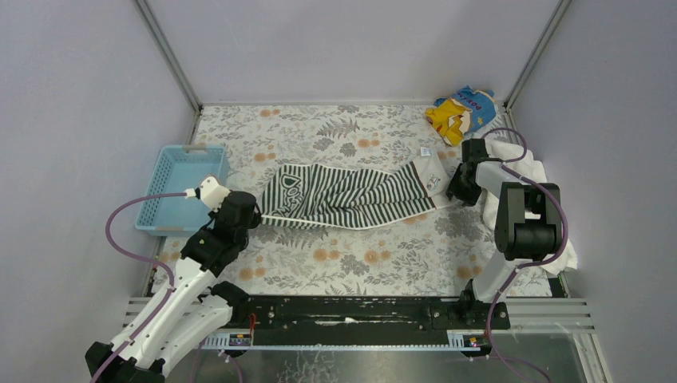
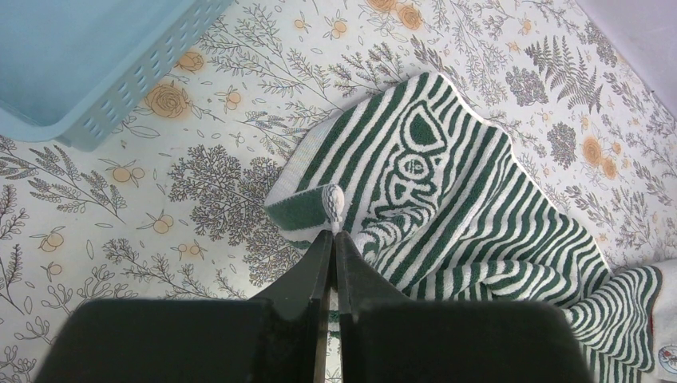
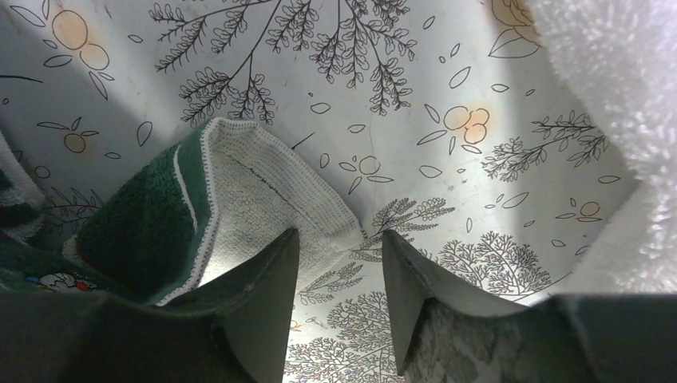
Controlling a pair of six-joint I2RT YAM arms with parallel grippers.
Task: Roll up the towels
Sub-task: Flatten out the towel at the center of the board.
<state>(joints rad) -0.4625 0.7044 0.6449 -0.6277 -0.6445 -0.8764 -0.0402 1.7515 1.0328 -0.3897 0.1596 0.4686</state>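
Floral-printed sheeting covered the table [image 1: 343, 271] in the overhead view, with grey walls around it. The striped towel [image 1: 351, 195] lay stretched out across the middle, one end at the left gripper [image 1: 254, 214] and the other at the right gripper [image 1: 457, 190]. A blue basket [image 1: 180, 187] sat at the left edge. A yellow-and-blue cloth [image 1: 459, 112] lay in the far right corner, and the white towel [image 1: 535, 169] was heaped under the right arm.

From the left wrist, the left gripper [image 2: 334, 233] was clenched on a bunched corner of the striped towel [image 2: 455, 207], with the blue basket [image 2: 96, 80] nearby.

From the right wrist, the right gripper [image 3: 339, 251] stood released with its fingers apart. The hemmed end of the striped towel [image 3: 263, 191] lay between the fingers, ungrasped, and the white towel [image 3: 615, 96] was just to one side.
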